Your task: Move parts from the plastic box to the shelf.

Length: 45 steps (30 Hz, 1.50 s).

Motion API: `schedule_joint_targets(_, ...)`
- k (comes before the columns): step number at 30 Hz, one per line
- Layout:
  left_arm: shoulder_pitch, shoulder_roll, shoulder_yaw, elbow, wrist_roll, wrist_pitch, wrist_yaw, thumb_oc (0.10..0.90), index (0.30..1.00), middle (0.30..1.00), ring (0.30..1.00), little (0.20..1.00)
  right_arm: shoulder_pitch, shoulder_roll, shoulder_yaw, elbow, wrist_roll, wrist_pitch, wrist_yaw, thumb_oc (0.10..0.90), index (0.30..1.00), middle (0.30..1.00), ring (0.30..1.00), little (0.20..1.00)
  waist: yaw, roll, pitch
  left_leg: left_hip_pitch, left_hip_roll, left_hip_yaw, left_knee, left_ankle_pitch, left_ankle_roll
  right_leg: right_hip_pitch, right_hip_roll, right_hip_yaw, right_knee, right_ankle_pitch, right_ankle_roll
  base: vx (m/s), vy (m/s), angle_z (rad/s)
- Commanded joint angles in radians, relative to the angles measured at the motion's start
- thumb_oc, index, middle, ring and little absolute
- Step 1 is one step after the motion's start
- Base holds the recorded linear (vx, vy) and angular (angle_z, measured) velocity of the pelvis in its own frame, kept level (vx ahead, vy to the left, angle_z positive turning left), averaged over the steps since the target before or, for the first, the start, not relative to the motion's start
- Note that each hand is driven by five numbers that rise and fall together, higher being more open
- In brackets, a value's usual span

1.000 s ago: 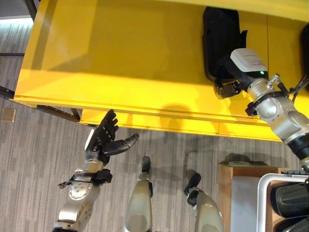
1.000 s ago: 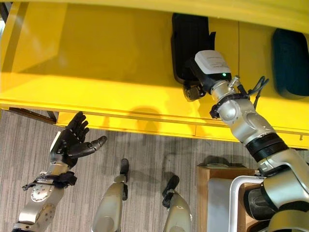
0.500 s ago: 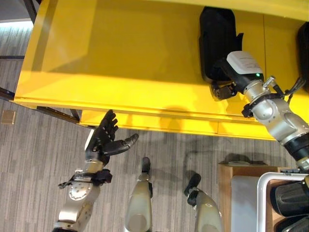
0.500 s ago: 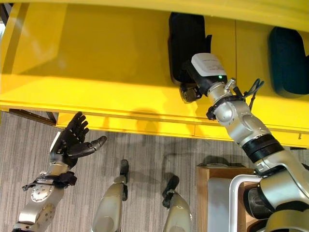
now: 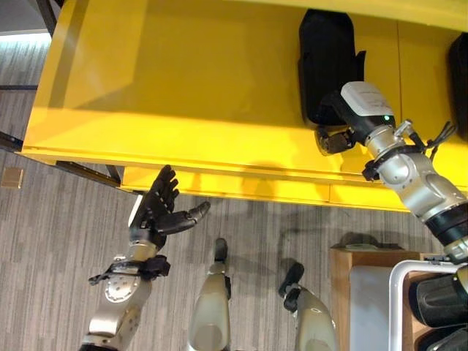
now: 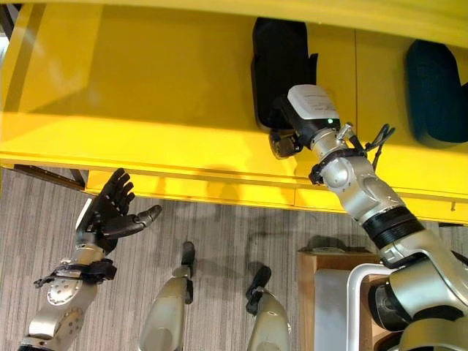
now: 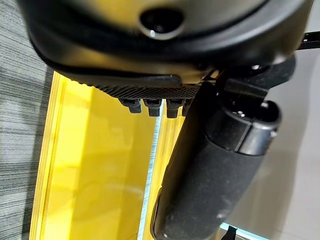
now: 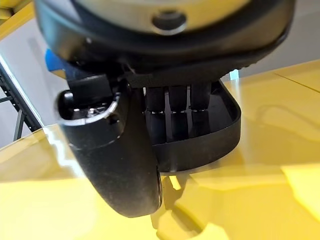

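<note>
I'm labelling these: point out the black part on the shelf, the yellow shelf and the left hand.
black part point(image 5: 325, 51), left eye view, its upper body.
yellow shelf point(image 5: 183, 88), left eye view, bare surface.
left hand point(image 5: 152, 213), left eye view, palm.

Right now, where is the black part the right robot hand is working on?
The black part lies on the yellow shelf, toward its right, with the right robot hand at its near end; another dark part lies farther right.

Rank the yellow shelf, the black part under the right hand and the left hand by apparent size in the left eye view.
1. yellow shelf
2. black part
3. left hand, though it sits nearer the camera, so this last ranking is unsure.
</note>
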<state>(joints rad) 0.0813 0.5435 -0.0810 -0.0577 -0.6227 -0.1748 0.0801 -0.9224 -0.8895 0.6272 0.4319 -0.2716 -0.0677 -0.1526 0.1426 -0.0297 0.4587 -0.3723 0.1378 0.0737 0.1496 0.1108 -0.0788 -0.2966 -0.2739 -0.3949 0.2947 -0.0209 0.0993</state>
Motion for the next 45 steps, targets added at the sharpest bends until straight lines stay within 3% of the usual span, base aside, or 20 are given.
schedule_joint_targets(1,-0.032,0.028,0.020,-0.101,0.005,-0.124,-0.002,0.900,1.000,1.000,1.000,1.000,0.000,0.043,0.008,-0.019,-0.002,-0.012,-0.013,0.900,1.000,1.000,1.000,1.000,0.001,-0.040,-0.070,0.034,0.094,0.022,0.045,-0.089,-0.050,0.059,-0.061,0.012,-0.085,0.082,0.076,0.00,0.000,0.00)
schedule_joint_targets(16,-0.018,0.025,0.046,-0.101,0.011,-0.123,0.007,0.900,1.000,1.000,1.000,1.000,0.031,-0.013,-0.079,-0.123,0.004,-0.016,-0.044,0.900,1.000,1.000,1.000,1.000,-0.009,-0.047,-0.075,0.034,0.095,0.021,0.047,-0.093,-0.047,0.057,-0.059,0.014,-0.084,0.084,0.078,0.00,0.000,0.00)
schedule_joint_targets(32,0.011,-0.010,0.120,-0.127,0.051,-0.103,0.039,0.900,1.000,1.000,1.000,1.000,0.311,-0.082,-0.477,-0.550,-0.116,-0.037,-0.138,0.900,1.000,1.000,1.000,1.000,-0.053,-0.060,-0.084,0.030,0.099,0.027,0.061,-0.106,-0.043,0.047,-0.055,0.026,-0.073,0.074,0.078,0.00,0.000,0.00)
schedule_joint_targets(38,0.026,-0.031,0.132,-0.139,0.063,-0.098,0.059,0.900,1.000,1.000,1.000,1.000,0.451,0.014,-0.613,-0.718,-0.129,-0.073,-0.182,0.900,1.000,1.000,1.000,1.000,-0.073,-0.067,-0.099,0.033,0.102,0.031,0.069,-0.113,-0.041,0.046,-0.052,0.037,-0.072,0.074,0.080,0.00,0.000,0.00)
schedule_joint_targets(45,0.024,-0.050,0.098,-0.129,0.082,-0.089,0.055,0.900,1.000,1.000,1.000,1.000,0.634,0.187,-0.609,-0.787,-0.065,-0.121,-0.162,0.900,1.000,1.000,1.000,1.000,-0.100,-0.080,-0.132,0.073,0.098,0.044,0.014,-0.091,-0.038,0.085,-0.044,0.040,-0.144,0.110,0.094,0.02,0.021,-0.02)
